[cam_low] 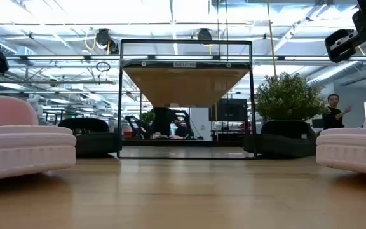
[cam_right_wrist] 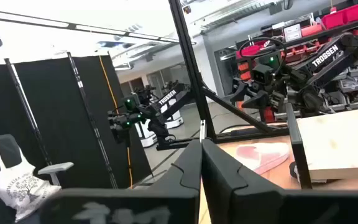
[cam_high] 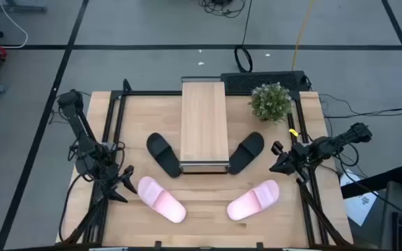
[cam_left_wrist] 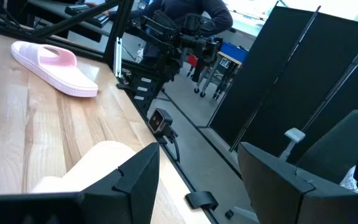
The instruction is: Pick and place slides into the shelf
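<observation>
Watching from my console: left gripper open beside a pink slide — black slides flank the shelf, second pink slide lies right — right gripper closed, empty.

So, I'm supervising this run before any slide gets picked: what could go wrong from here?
1. The black slides lie tight against the shelf frame, so a gripper reaching for them could knock it.
2. The potted plant stands near the shelf's far right, in the right gripper's possible path.
3. The left gripper, open, sits right beside a pink slide and could nudge it.
</observation>
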